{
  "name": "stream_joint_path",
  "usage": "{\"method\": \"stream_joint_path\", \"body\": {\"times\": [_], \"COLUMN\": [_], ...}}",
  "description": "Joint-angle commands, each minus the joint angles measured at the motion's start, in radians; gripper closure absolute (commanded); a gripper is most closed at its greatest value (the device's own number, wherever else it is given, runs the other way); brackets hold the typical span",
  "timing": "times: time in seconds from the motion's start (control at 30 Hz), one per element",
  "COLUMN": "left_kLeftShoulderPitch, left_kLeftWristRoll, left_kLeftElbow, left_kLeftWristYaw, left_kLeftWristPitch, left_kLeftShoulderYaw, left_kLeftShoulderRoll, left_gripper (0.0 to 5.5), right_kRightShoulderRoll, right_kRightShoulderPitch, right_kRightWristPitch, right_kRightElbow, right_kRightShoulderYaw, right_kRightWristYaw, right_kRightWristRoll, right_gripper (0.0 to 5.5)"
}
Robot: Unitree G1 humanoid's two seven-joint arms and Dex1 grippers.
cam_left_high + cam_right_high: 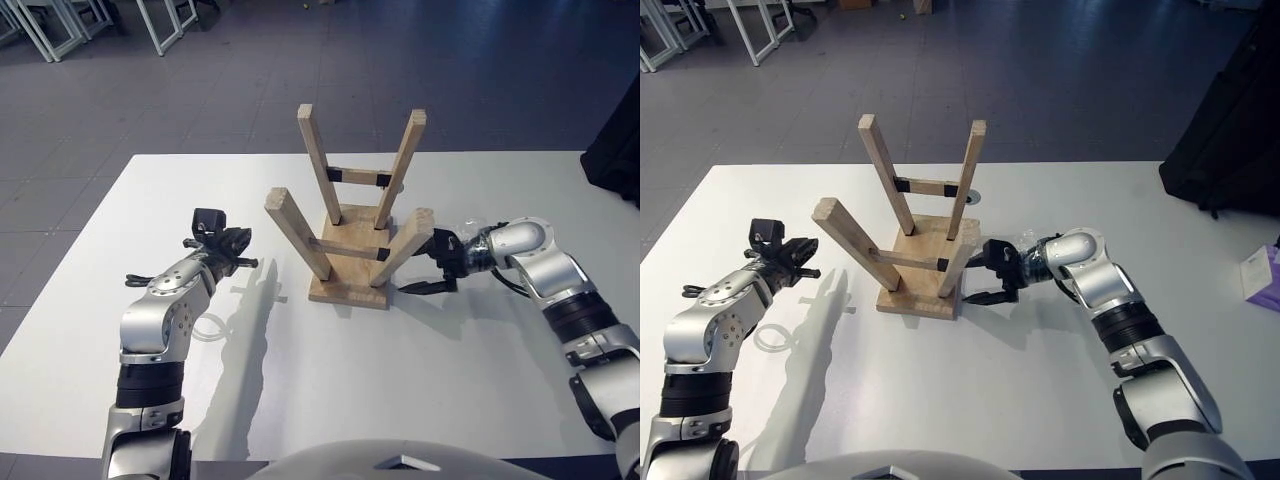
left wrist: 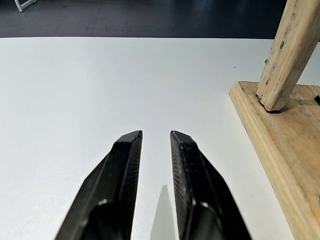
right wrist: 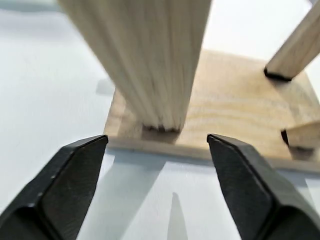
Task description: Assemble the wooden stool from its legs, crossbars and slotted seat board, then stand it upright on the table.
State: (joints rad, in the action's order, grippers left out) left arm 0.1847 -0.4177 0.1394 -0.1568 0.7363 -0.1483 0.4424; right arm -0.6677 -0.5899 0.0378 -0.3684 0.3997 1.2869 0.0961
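Note:
The wooden stool stands upside down in the middle of the white table (image 1: 450,390). Its seat board (image 1: 352,278) lies flat, and its legs (image 1: 320,165) point up, joined by crossbars (image 1: 346,248). My right gripper (image 1: 428,268) is open just right of the near right leg (image 3: 150,60), low by the board's edge (image 3: 200,147); the leg's foot is ahead of the gap between its fingers. My left gripper (image 1: 243,256) hovers left of the stool, a hand's width from the board (image 2: 280,150), open by a narrow gap (image 2: 156,135) with nothing in it.
A cable loop's shadow lies on the table by my left forearm. A purple box (image 1: 1262,276) sits at the table's right edge, and a black bag (image 1: 1240,130) stands beyond it. Metal furniture frames (image 1: 60,25) stand on the far floor.

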Motion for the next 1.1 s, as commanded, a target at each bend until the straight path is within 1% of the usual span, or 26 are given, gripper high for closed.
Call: {"method": "stream_joint_path", "body": {"times": [0.03, 0.07, 0.13, 0.2, 0.23, 0.27, 0.3, 0.33, 0.37, 0.43, 0.5, 0.53, 0.6, 0.67, 0.73, 0.8, 0.9, 0.93, 1.0, 1.07, 1.1], "left_kLeftShoulderPitch": [-0.042, -0.062, -0.130, -0.177, -0.191, -0.204, -0.209, -0.212, -0.211, -0.201, -0.195, -0.190, -0.187, -0.180, -0.180, -0.182, -0.183, -0.185, -0.195, -0.224, -0.243], "left_kLeftWristRoll": [0.031, 0.039, 0.068, 0.073, 0.074, 0.076, 0.079, 0.081, 0.084, 0.087, 0.089, 0.089, 0.092, 0.097, 0.099, 0.102, 0.106, 0.107, 0.108, 0.103, 0.099], "left_kLeftElbow": [0.046, 0.055, 0.073, 0.095, 0.103, 0.110, 0.112, 0.113, 0.111, 0.104, 0.100, 0.097, 0.096, 0.096, 0.102, 0.107, 0.106, 0.107, 0.106, 0.121, 0.132], "left_kLeftWristYaw": [-0.018, -0.016, 0.006, 0.025, 0.030, 0.033, 0.034, 0.032, 0.029, 0.023, 0.020, 0.017, 0.013, 0.012, 0.012, 0.010, 0.012, 0.013, 0.016, 0.024, 0.029], "left_kLeftWristPitch": [0.015, 0.015, 0.003, 0.005, 0.007, 0.009, 0.011, 0.013, 0.015, 0.019, 0.022, 0.023, 0.025, 0.028, 0.029, 0.030, 0.028, 0.028, 0.025, 0.026, 0.028], "left_kLeftShoulderYaw": [0.028, 0.042, 0.072, 0.077, 0.077, 0.076, 0.075, 0.074, 0.074, 0.071, 0.064, 0.063, 0.062, 0.062, 0.060, 0.057, 0.056, 0.054, 0.051, 0.038, 0.025], "left_kLeftShoulderRoll": [0.000, -0.013, -0.050, -0.090, -0.102, -0.110, -0.115, -0.116, -0.116, -0.115, -0.114, -0.113, -0.114, -0.117, -0.119, -0.118, -0.121, -0.124, -0.132, -0.144, -0.151], "left_gripper": [4.48, 4.48, 4.48, 4.48, 4.48, 4.48, 4.48, 4.48, 4.48, 4.48, 4.48, 4.48, 4.48, 4.48, 4.48, 4.48, 4.48, 4.48, 4.48, 4.48, 4.48], "right_kRightShoulderRoll": [-0.084, -0.084, 0.012, 0.180, 0.292, 0.408, 0.494, 0.553, 0.581, 0.590, 0.565, 0.553, 0.518, 0.470, 0.459, 0.469, 0.490, 0.499, 0.489, 0.373, 0.301], "right_kRightShoulderPitch": [-0.015, -0.002, 0.033, 0.039, 0.011, -0.040, -0.090, -0.147, -0.191, -0.251, -0.235, -0.166, 0.039, 0.223, 0.289, 0.260, 0.179, 0.142, 0.031, -0.046, -0.044], "right_kRightWristPitch": [0.028, 0.088, 0.321, 0.599, 0.723, 0.784, 0.821, 0.818, 0.800, 0.741, 0.754, 0.786, 0.864, 0.908, 0.895, 0.861, 0.822, 0.806, 0.751, 0.744, 0.757], "right_kRightElbow": [0.049, 0.107, 0.337, 0.603, 0.718, 0.811, 0.876, 0.911, 0.927, 0.939, 0.960, 0.987, 1.048, 1.090, 1.099, 1.082, 1.068, 1.066, 1.050, 0.991, 0.950], "right_kRightShoulderYaw": [-0.086, -0.141, -0.344, -0.527, -0.603, -0.657, -0.694, -0.709, -0.714, -0.726, -0.719, -0.695, -0.589, -0.486, -0.447, -0.435, -0.441, -0.457, -0.538, -0.638, -0.666], "right_kRightWristYaw": [-0.107, -0.159, -0.386, -0.648, -0.799, -0.988, -1.126, -1.246, -1.326, -1.400, -1.460, -1.493, -1.502, -1.466, -1.451, -1.457, -1.485, -1.507, -1.570, -1.552, -1.513], "right_kRightWristRoll": [-0.078, -0.057, 0.073, 0.233, 0.345, 0.521, 0.656, 0.782, 0.873, 0.997, 1.089, 1.122, 1.123, 1.081, 1.048, 1.024, 1.043, 1.080, 1.172, 1.178, 1.143], "right_gripper": [1.15, 1.29, 1.70, 2.07, 2.11, 2.11, 2.11, 2.11, 2.11, 2.11, 2.11, 2.11, 2.11, 2.11, 2.11, 2.11, 2.11, 2.11, 2.11, 2.11, 2.11]}}
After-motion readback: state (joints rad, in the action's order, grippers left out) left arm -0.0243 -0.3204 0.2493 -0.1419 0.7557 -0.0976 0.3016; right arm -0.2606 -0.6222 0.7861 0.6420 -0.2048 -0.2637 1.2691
